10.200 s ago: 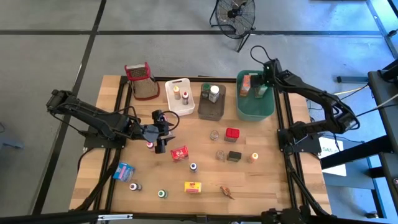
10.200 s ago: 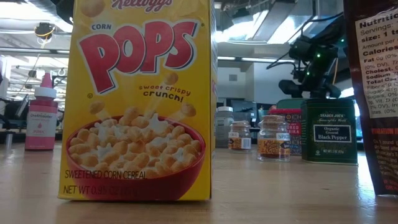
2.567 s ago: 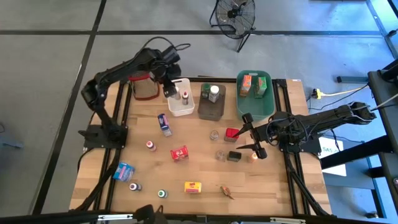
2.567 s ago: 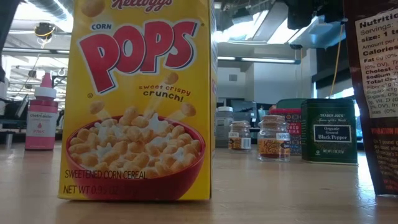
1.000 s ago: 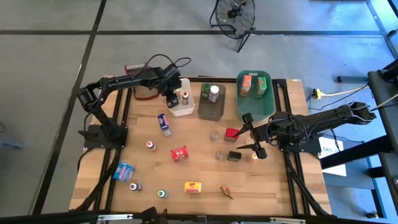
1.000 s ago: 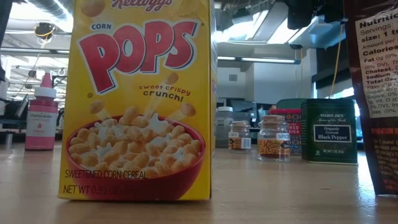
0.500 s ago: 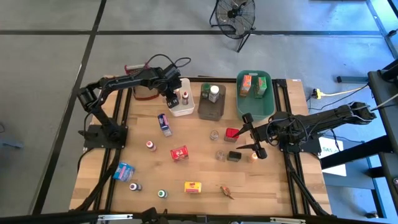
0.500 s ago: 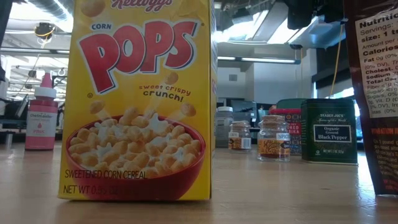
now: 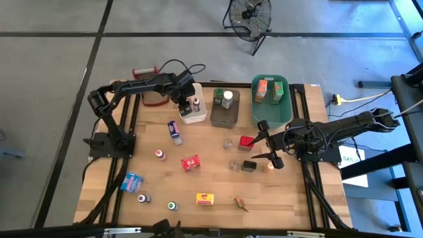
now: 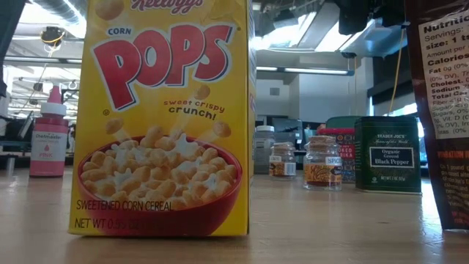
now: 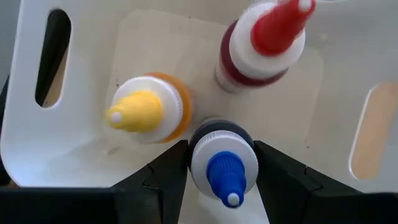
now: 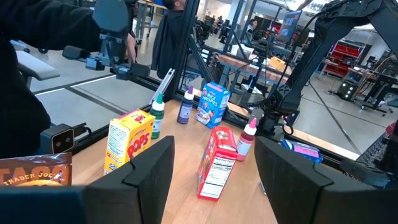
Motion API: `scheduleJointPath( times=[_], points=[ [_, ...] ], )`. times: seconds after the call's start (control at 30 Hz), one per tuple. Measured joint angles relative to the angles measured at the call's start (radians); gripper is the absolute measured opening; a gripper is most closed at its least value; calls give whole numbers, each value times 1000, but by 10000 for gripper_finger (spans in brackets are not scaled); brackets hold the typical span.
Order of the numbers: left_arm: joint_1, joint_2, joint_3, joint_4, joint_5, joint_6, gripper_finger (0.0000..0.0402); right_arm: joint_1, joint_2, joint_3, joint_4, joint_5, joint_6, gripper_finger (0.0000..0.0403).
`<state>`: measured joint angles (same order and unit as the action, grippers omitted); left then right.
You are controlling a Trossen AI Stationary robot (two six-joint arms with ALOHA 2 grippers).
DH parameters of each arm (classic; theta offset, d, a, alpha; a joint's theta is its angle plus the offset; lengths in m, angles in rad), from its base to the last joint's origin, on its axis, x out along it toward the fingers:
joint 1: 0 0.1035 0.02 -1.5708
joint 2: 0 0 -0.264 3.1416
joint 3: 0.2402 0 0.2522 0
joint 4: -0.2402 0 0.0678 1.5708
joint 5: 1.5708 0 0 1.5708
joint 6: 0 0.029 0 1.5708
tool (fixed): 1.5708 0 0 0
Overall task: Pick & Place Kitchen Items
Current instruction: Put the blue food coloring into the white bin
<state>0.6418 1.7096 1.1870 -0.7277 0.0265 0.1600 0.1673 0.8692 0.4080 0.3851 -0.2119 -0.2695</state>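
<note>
L hand (image 11: 214,171) hangs inside the white tub (image 9: 192,104) at the desk's (image 9: 218,178) far edge, its two fingers (image 11: 163,177) either side of a blue-cap bottle (image 11: 222,163). Fingers look just off the bottle's sides, so can't tell if it's gripped or let go. In the tub w/ it: a yellow-cap bottle (image 11: 146,115) just beside the blue one, and a red-cap bottle (image 11: 264,40) a bit farther in.

R hand (image 9: 264,142) is held high over the desk, well apart from the white tub, fingers spread, nothing between them. Red box (image 9: 246,141) lies just beside it; dark tin (image 9: 248,166) and a small orange-lid jar (image 9: 269,166) near.

Next to the white tub stand a brown tub (image 9: 225,108), then a green tub (image 9: 271,100) holding an orange box and a green box.

Nearer than the white tub on the desk: blue box (image 9: 174,131), pink-cap bottle (image 9: 159,154), red tin (image 9: 190,162), blue-white box (image 9: 132,181), yellow cereal box (image 9: 206,198), more small bottles along the near edge.
</note>
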Motion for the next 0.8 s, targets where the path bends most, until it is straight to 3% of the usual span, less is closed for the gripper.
scheduleJointPath(
  times=[0.5, 0.8],
  points=[
    [10, 2, -1, -12, 45, 35, 171, 0, 0, 0, -8, 0, 0, 225],
    [10, 7, -6, -19, 53, 37, 213, 0, 0, 0, -9, 0, 0, 225]
  ],
)
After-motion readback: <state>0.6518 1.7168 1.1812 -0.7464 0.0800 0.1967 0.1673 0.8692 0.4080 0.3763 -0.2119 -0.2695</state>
